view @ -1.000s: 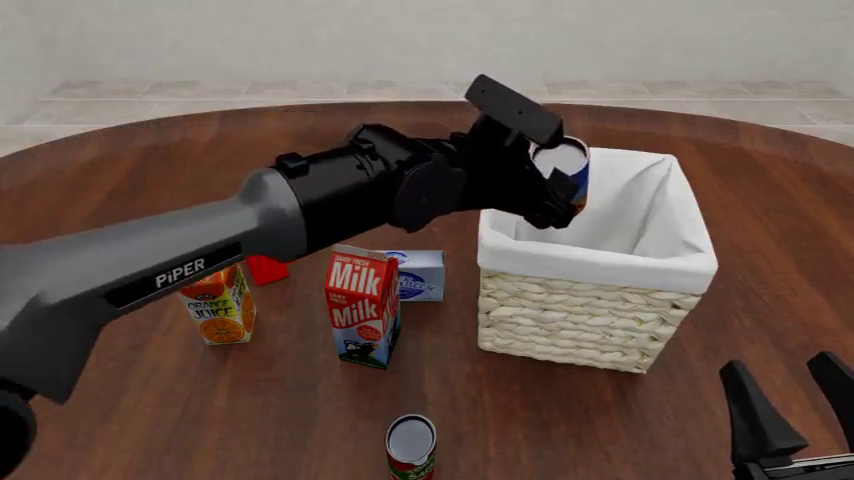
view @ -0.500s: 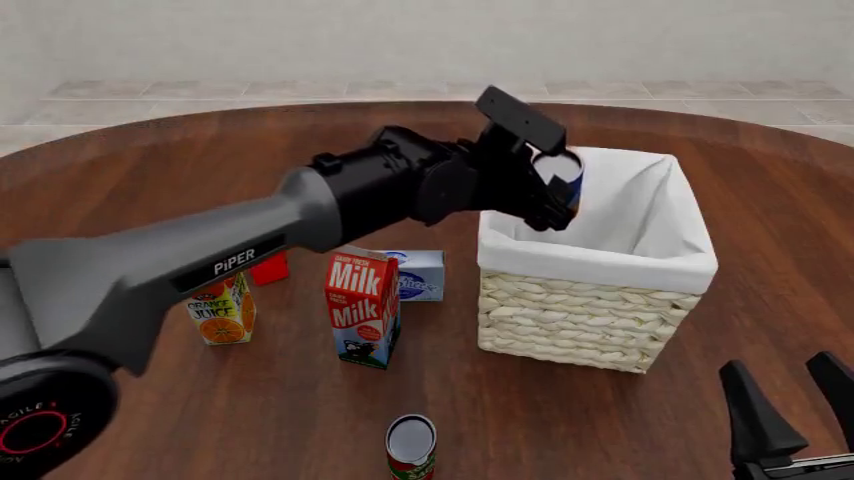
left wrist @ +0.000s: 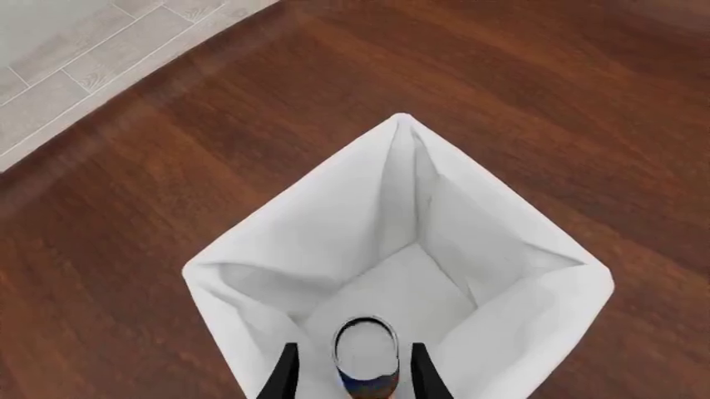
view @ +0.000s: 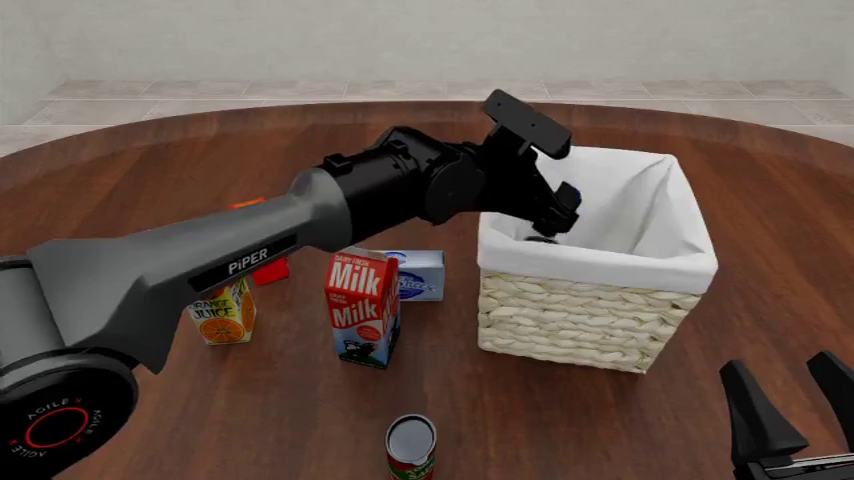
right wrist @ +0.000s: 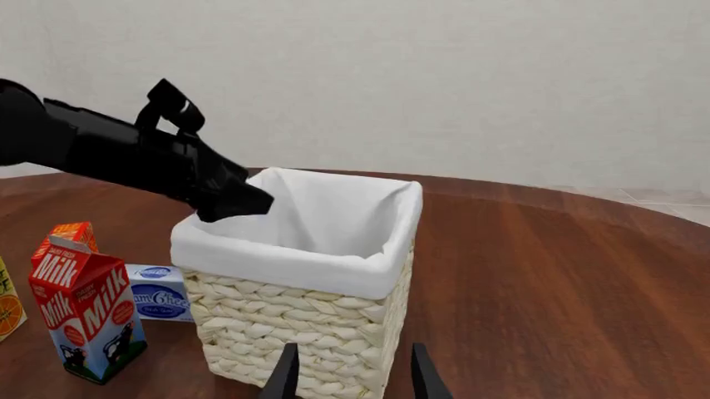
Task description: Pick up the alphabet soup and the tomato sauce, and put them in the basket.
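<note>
The alphabet soup [left wrist: 367, 342], a can with a silvery top and blue label, is loose between my left gripper's spread fingers, low inside the basket [left wrist: 278, 233]. In the front view only a dark bit of the can [view: 541, 239] shows behind the basket's near rim. My left gripper [view: 558, 205] hangs open over the basket's [view: 594, 300] left side. The tomato sauce [view: 411, 448], a red can with a green band, stands upright on the table near the front edge. My right gripper [view: 797, 415] is open and empty at the front right; the basket [right wrist: 299, 332] shows left of the middle in its wrist view.
A milk carton [view: 363, 308] stands left of the basket, with an orange juice carton [view: 220, 305] further left. A blue-and-white box [view: 416, 275] and a red box [view: 267, 268] lie behind them. The left arm stretches across above these.
The left gripper has opened above the basket. The alphabet soup has left its fingers and dropped down into the basket. The right arm has not moved.
</note>
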Available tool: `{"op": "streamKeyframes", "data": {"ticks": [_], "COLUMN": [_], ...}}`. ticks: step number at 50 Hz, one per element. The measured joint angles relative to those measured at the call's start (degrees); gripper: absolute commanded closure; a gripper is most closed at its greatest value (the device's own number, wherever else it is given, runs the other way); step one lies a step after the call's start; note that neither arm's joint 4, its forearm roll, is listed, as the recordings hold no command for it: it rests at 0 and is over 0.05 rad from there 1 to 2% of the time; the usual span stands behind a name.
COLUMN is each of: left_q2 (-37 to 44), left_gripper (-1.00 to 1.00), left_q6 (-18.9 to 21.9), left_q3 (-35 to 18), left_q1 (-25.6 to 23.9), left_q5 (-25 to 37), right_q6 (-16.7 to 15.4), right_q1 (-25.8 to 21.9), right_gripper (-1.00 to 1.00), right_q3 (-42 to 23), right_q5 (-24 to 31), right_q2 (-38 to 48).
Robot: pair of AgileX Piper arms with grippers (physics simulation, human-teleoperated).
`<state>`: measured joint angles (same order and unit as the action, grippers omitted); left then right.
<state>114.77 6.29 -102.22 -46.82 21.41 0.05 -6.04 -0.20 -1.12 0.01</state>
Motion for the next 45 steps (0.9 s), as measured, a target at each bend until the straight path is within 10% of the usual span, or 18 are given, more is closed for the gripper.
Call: {"op": "streamKeyframes", "data": {"ticks": [45], "left_q2": [-6.3], "left_gripper": [-1.00], "left_q6": [-1.4], "left_q3": [3.2], "left_q1": [-0.6], "left_q5": [-3.0], "right_q6": [-0.5], "right_q1": [-0.2], "right_gripper": [-1.00], "right_q3": [0.0], "right_q5": [0.0], "right_q2": [0.0]}}
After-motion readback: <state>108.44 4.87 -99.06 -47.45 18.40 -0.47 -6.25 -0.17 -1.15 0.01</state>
